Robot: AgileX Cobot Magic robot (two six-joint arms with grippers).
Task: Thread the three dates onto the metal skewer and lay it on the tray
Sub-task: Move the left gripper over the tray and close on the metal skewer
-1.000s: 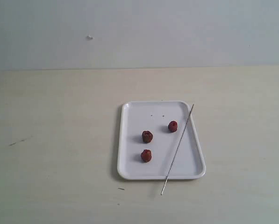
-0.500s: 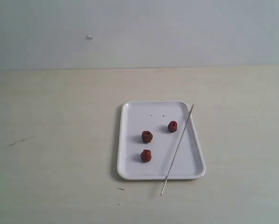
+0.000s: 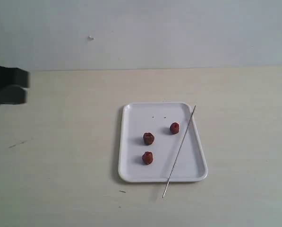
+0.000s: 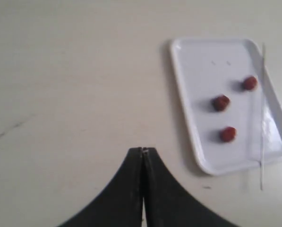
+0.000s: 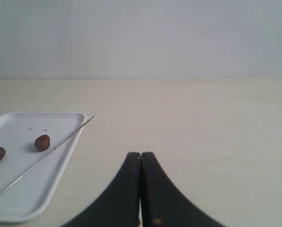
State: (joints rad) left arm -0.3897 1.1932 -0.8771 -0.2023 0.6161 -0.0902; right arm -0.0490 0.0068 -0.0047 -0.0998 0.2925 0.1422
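Pressed shut on nothing: left gripper (image 4: 142, 151) and right gripper (image 5: 141, 155), both well apart from the tray (image 3: 136, 118). Loose on it, the three dates (image 3: 149, 138); slanted across its right rim, the metal skewer (image 3: 179, 150). From the right wrist, just two dates seen.

No readable text, labels or signs.

There are three dates (image 3: 149, 138) (image 3: 175, 127) (image 3: 148, 158), one skewer (image 3: 179, 151), one tray (image 3: 141, 116), one table (image 3: 60, 165) and two grippers (image 4: 143, 150) (image 5: 140, 153).
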